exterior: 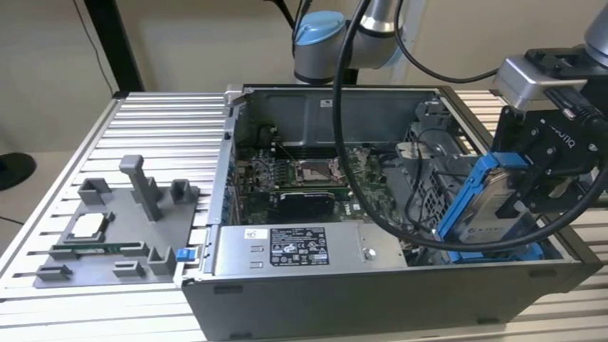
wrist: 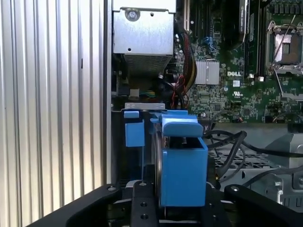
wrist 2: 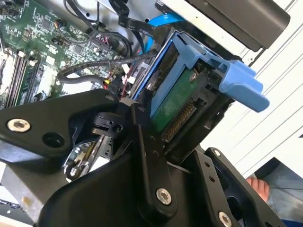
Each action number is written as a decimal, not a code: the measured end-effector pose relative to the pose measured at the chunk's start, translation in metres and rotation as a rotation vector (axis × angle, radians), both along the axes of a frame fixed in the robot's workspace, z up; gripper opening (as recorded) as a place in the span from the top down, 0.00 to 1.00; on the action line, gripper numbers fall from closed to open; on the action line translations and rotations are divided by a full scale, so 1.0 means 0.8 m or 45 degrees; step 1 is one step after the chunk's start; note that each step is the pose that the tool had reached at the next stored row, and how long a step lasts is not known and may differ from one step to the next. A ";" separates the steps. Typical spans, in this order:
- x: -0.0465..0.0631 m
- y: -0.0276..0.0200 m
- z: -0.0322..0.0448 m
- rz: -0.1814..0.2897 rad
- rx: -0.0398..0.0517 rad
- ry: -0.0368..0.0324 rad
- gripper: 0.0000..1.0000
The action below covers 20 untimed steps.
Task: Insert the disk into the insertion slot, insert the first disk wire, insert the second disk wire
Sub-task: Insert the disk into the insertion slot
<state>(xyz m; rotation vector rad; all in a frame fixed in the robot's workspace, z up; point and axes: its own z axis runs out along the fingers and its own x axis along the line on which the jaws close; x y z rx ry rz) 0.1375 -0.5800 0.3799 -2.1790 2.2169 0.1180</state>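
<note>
Hand [exterior: 525, 191] tight around the disk [exterior: 486, 206]: silver-grey slab, bright blue frame, tilted up on edge.

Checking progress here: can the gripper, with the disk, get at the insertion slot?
Probably yes: the gripper holds the disk tilted just above the blue-railed insertion slot; a black cable loops close alongside, which might snag.

The exterior view looks obliquely down on the whole case [exterior: 380, 292] from farther off. Both wrist views, very close, share the disk [wrist 2: 173, 101] [wrist: 183, 175] and motherboard [wrist 2: 42, 28] [wrist: 236, 90].
</note>
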 end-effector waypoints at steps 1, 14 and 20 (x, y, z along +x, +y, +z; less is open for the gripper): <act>0.000 0.0001 -0.0002 0.000 0.003 -0.0006 1.00; 0.000 -0.0002 -0.0005 0.005 0.008 -0.0022 1.00; 0.000 0.0007 -0.0013 0.007 0.016 -0.0020 0.00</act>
